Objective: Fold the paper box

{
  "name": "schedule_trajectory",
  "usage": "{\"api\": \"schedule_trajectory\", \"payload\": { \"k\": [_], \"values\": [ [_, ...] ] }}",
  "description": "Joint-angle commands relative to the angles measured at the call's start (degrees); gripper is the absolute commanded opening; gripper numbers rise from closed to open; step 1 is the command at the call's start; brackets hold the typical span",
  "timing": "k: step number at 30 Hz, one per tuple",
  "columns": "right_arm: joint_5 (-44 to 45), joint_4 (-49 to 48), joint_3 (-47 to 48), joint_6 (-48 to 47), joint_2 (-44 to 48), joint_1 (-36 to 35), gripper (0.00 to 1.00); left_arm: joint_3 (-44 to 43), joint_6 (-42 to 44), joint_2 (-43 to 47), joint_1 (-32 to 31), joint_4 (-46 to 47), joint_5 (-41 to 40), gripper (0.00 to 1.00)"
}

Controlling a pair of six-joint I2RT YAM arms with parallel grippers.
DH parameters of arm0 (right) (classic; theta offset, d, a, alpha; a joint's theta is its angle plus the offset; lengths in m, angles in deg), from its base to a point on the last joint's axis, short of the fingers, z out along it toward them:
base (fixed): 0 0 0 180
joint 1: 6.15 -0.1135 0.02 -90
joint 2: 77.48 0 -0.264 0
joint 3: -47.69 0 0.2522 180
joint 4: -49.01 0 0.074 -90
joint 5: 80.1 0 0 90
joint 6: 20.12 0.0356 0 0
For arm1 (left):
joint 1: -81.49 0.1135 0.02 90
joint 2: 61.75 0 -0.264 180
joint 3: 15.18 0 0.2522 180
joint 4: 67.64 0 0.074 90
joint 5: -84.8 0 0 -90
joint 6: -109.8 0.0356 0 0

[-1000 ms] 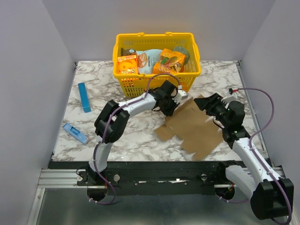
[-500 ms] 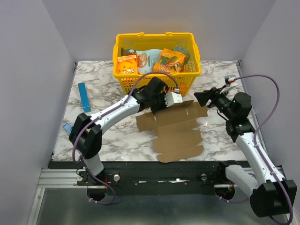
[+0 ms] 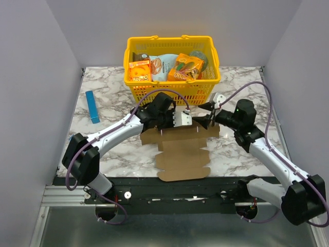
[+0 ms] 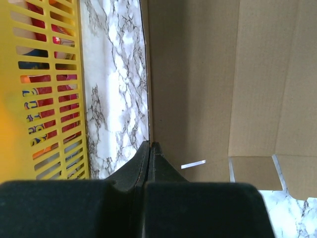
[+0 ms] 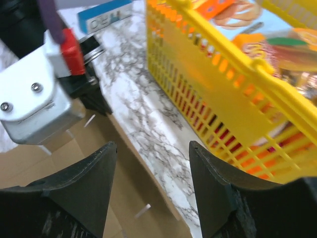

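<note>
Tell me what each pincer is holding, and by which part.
The left pincer pinches the flat brown cardboard sheet by its far edge; the right pincer is open and holds nothing.

The slim blue box [image 5: 106, 13] is showing a white panel with dark letters that look like "RO", the rest cut off. An orange snack box [image 3: 139, 70] in the yellow basket [image 3: 169, 92] is carrying print too small to read.
</note>
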Motion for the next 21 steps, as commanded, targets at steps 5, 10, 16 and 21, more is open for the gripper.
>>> {"api": "schedule_trajectory", "payload": {
  "k": [5,10,16,21],
  "values": [
    [9.5,3.2,-1.2,-13.3,-4.2,-6.0,0.63,2.6,1.4,3.7,-0.9,4.0,0.1,0.00],
    [13.6,6.3,-0.2,-16.7,-7.0,-8.8,0.63,3.2,1.4,4.4,-1.2,4.5,0.3,0.00],
    [16.1,6.1,-0.2,-18.3,-8.8,-9.7,0.62,4.2,1.6,5.1,-2.6,5.6,0.3,0.00],
    [16.3,5.6,-0.4,-18.9,-10.0,-9.7,0.59,4.4,1.6,5.2,-3.1,5.9,0.1,0.00]
  ]
}}
